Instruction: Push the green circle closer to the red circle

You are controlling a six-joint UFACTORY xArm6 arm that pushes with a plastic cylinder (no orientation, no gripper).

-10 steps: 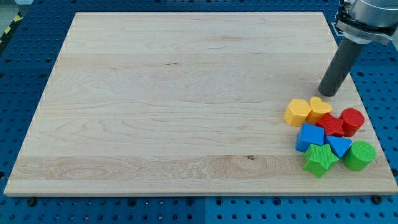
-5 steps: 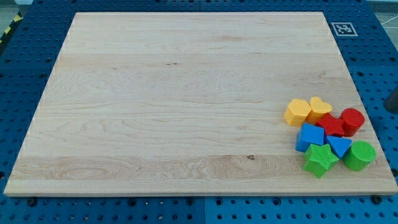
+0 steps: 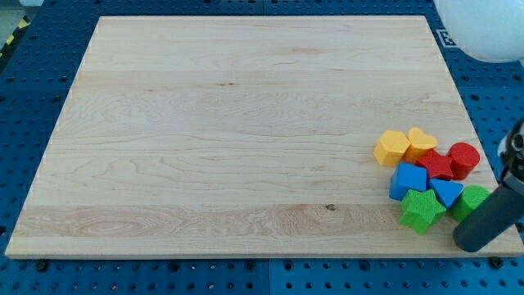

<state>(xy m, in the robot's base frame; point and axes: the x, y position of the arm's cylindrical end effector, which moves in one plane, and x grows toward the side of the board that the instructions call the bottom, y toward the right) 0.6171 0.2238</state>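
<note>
The green circle [image 3: 470, 199] lies near the board's lower right corner, partly hidden by my dark rod. The red circle [image 3: 464, 157] lies just above it, at the right end of the cluster. My tip [image 3: 472, 244] is at the view's bottom right, just below the green circle and right of the green star [image 3: 421, 211]. I cannot tell whether the tip touches the green circle.
Packed with them are a red star-like block [image 3: 436, 165], a blue cube [image 3: 408, 180], a blue triangle [image 3: 446, 192], a yellow hexagon [image 3: 392, 147] and a yellow heart [image 3: 421, 141]. The wooden board [image 3: 246, 123] rests on a blue pegboard. A white arm part [image 3: 483, 33] shows top right.
The rod moved from above the cluster, out past the right edge, and now stands at the bottom right beside the green circle. The blocks have not visibly moved.
</note>
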